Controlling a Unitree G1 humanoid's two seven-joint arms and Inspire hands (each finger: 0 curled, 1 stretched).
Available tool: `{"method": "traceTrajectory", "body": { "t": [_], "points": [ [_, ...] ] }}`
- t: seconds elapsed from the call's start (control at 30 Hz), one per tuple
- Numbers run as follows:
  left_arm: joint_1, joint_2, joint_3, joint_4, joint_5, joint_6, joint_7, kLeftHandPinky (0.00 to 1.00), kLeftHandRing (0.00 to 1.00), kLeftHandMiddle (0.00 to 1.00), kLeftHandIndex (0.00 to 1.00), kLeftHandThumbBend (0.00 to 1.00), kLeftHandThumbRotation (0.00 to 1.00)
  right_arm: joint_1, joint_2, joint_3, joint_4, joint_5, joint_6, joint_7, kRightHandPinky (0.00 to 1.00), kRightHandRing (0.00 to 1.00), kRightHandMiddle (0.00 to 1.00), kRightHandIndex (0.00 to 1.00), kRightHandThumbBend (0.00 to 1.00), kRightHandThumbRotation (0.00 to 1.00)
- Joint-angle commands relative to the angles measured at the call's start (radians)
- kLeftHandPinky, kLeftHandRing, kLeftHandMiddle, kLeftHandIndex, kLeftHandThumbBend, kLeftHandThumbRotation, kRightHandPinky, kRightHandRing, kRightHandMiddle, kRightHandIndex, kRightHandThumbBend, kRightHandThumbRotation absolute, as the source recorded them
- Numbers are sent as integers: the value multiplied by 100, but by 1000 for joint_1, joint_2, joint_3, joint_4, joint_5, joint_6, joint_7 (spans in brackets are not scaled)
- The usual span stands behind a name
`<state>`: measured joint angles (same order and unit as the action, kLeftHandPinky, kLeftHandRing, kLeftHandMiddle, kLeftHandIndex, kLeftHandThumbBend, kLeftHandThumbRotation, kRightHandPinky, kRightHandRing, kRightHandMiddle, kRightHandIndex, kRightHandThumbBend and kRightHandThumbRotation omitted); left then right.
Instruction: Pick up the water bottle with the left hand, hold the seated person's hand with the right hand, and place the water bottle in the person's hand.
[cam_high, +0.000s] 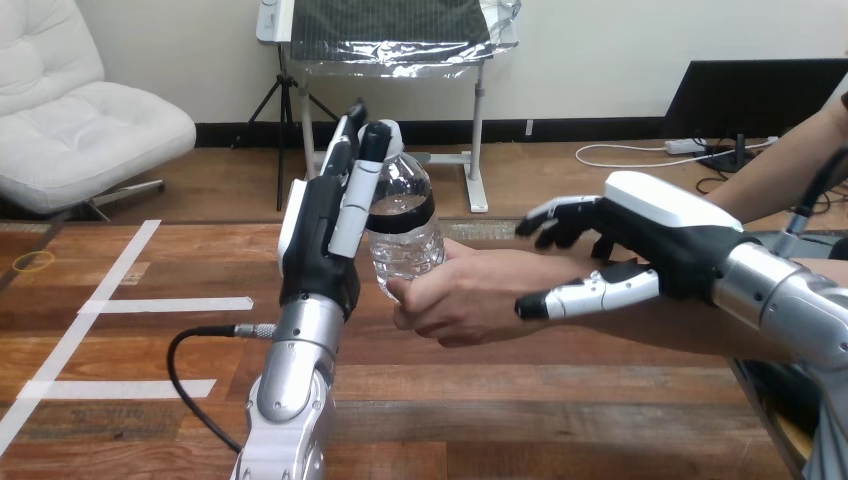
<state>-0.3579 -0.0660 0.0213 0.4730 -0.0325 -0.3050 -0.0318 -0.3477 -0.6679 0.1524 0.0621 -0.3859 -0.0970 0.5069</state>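
A clear water bottle (405, 235) with a black band stands upright above the table's middle. The person's hand (455, 300) comes in from the right and grips the bottle's lower part. My left hand (318, 235) stands upright against the bottle's left side, open, with straight fingers (345, 135) and thumb pointing up beside the cap. My right hand (665, 235) straddles the person's wrist (560, 265). Its fingers (560, 215) reach over the far side and its thumb lies along the near side, all nearly straight and not closed round the wrist.
The wooden table (500, 420) carries white tape strips (165, 304) at the left. A black cable (190, 385) loops by my left forearm. The person's forearm (640, 325) stretches across the right half of the table.
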Motion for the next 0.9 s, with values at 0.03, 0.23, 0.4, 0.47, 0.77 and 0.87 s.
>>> {"method": "traceTrajectory", "body": {
  "t": [0.03, 0.23, 0.4, 0.47, 0.77, 0.87],
  "points": [
    [-5, 8, -14, -91, 30, 2, 21, 100, 100, 100, 100, 87, 98, 29, 49, -43, -6, 61, 5, -44, 62, 86, 88, 90, 100, 83],
    [18, 10, -18, -128, 24, 9, 18, 100, 100, 100, 100, 94, 100, 47, 62, -56, -12, 67, -21, -100, 68, 91, 94, 95, 100, 91],
    [44, 6, -20, -179, 7, 35, 9, 100, 100, 100, 100, 98, 100, 69, 92, -79, -9, 86, -50, -164, 70, 93, 96, 97, 100, 96],
    [54, 6, -21, -196, 3, 40, 7, 100, 100, 100, 100, 99, 100, 77, 100, -86, -11, 96, -60, -182, 71, 93, 96, 98, 100, 98],
    [115, -8, -24, -293, -30, 69, -1, 100, 100, 100, 100, 100, 100, 110, 152, -121, -17, 162, -107, -245, 76, 94, 98, 100, 100, 100],
    [137, -8, -27, -323, -47, 63, -13, 100, 100, 100, 100, 98, 100, 119, 168, -133, -14, 200, -129, -248, 80, 95, 98, 100, 100, 100]
  ]
}}
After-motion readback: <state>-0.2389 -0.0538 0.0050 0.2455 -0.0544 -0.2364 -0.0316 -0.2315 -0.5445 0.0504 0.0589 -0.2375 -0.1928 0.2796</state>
